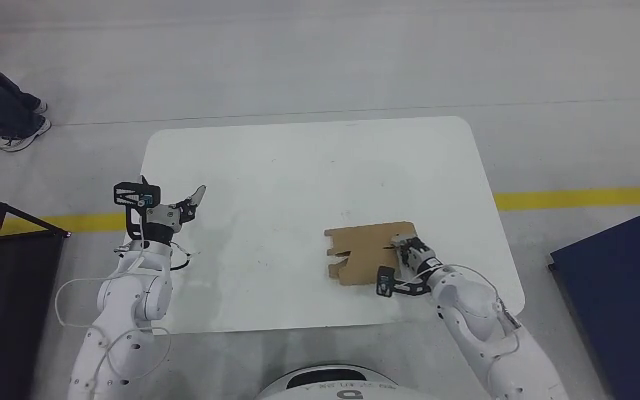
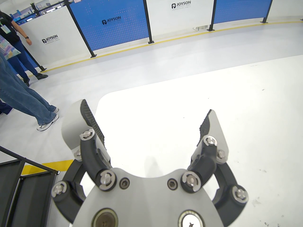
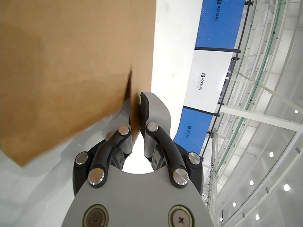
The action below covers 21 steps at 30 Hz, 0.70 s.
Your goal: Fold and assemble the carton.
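A flat brown carton [image 1: 361, 253] lies on the white table [image 1: 300, 190], toward its right front. My right gripper [image 1: 403, 250] is at the carton's right edge, shut on a flap of the carton [image 3: 71, 55]; the cardboard edge sits pinched between the fingers [image 3: 148, 109]. My left gripper [image 1: 183, 204] hovers over the table's left edge, far from the carton, open with nothing between its fingers [image 2: 208, 124].
A dark rack [image 1: 20, 280] stands off the table's left side and a dark blue panel [image 1: 605, 290] off its right. A yellow floor line [image 1: 570, 198] runs past both sides. Blue and white fence panels [image 2: 146, 12] stand beyond the table.
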Each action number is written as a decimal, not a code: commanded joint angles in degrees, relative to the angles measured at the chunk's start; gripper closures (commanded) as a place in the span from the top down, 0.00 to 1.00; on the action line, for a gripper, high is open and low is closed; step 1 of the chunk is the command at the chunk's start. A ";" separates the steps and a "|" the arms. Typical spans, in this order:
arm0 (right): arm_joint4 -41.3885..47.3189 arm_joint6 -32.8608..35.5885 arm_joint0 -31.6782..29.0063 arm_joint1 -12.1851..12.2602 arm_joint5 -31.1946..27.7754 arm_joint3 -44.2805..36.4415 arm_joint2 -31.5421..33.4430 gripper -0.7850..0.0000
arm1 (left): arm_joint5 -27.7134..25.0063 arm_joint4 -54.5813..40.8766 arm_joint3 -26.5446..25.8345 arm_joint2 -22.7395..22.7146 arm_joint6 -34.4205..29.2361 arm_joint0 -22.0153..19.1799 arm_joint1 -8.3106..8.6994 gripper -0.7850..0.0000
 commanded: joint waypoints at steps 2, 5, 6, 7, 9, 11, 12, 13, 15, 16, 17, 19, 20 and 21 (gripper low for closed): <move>4.27 0.00 -1.27 -0.15 3.33 -1.51 1.08 0.00 | 0.00 0.00 0.00 0.00 0.00 0.00 0.00 1.00; 8.97 -0.04 -2.56 -0.32 6.55 -3.33 2.43 0.00 | 0.00 0.00 0.00 0.00 0.00 0.00 0.00 1.00; 10.63 -0.06 -2.93 -0.40 7.81 -3.88 2.81 0.00 | 0.00 0.00 0.00 0.00 0.00 0.00 0.00 1.00; 12.14 0.07 -3.20 -0.50 9.42 -4.35 3.20 0.00 | 0.00 0.00 0.00 0.00 0.00 0.00 0.00 1.00; 15.68 -0.01 -3.77 -0.75 12.29 -4.81 3.54 0.00 | 0.00 0.00 0.00 0.00 0.00 0.00 0.00 1.00; 15.68 -0.01 -3.77 -0.75 12.29 -4.81 3.54 0.00 | 0.00 0.00 0.00 0.00 0.00 0.00 0.00 1.00; 15.68 -0.01 -3.77 -0.75 12.29 -4.81 3.54 0.00 | 0.00 0.00 0.00 0.00 0.00 0.00 0.00 1.00; 15.68 -0.01 -3.77 -0.75 12.29 -4.81 3.54 0.00 | 0.00 0.00 0.00 0.00 0.00 0.00 0.00 1.00; 15.68 -0.01 -3.77 -0.75 12.29 -4.81 3.54 0.00 | 0.00 0.00 0.00 0.00 0.00 0.00 0.00 1.00; 15.68 -0.01 -3.77 -0.75 12.29 -4.81 3.54 0.00 | 0.00 0.00 0.00 0.00 0.00 0.00 0.00 1.00; 15.68 -0.01 -3.77 -0.75 12.29 -4.81 3.54 0.08 | 0.00 0.00 0.00 0.00 0.00 0.00 0.00 1.00; 15.68 -0.01 -3.77 -0.75 12.29 -4.81 3.54 0.00 | 0.00 0.00 0.00 0.00 0.00 0.00 0.00 1.00; 15.68 -0.01 -3.77 -0.75 12.29 -4.81 3.54 0.00 | 0.00 0.00 0.00 0.00 0.00 0.00 0.00 1.00; 15.68 -0.01 -3.77 -0.75 12.29 -4.81 3.54 0.00 | 0.00 0.00 0.00 0.00 0.00 0.00 0.00 1.00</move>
